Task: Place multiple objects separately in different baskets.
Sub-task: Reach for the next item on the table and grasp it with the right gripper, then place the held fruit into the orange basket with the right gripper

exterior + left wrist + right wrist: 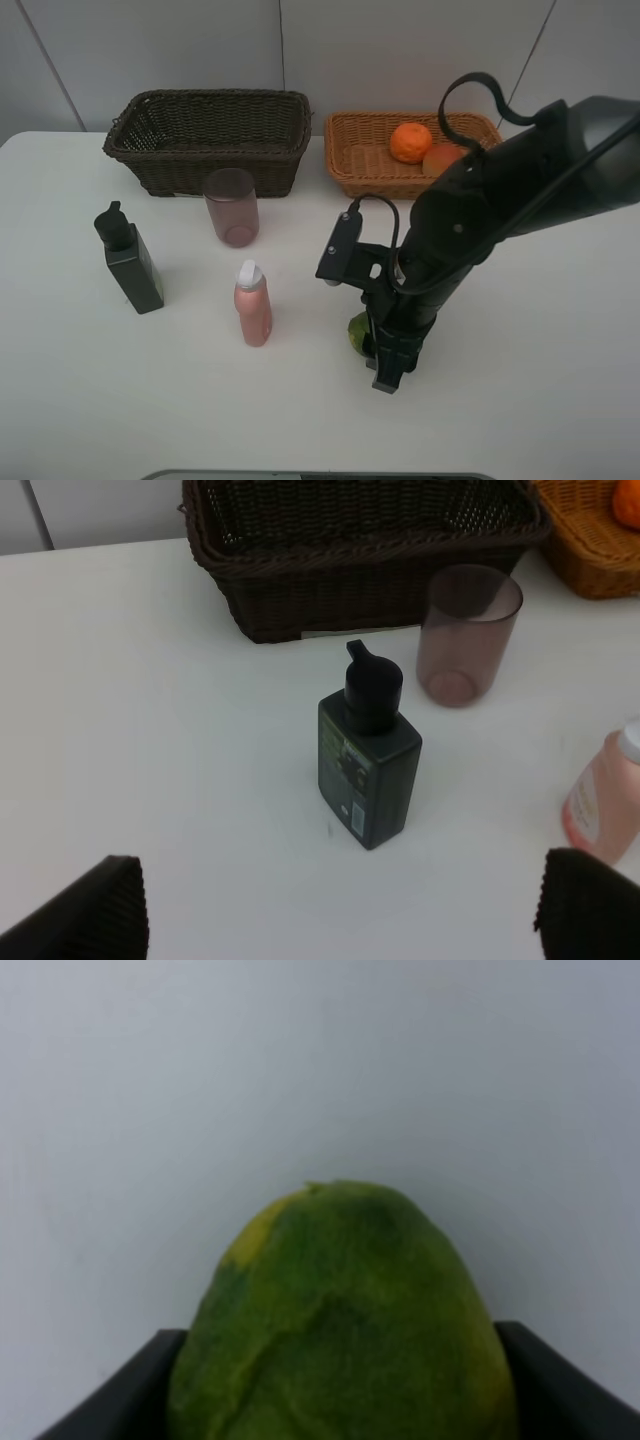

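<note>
The right jaws pinch the green oval fruit (340, 1330), held low against the bench (540, 400). Well beyond them, the orange (410, 142) and the red-yellow fruit (445, 158) lie in the light tan basket (380, 183). The left jaws stand spread wide above the bench. Just ahead of them stands the black pump bottle (368, 765), farther on the translucent pink cup (467, 635) and the dark brown basket (380, 590). The pink bottle (605, 800) stands off toward the right arm's side.
</note>
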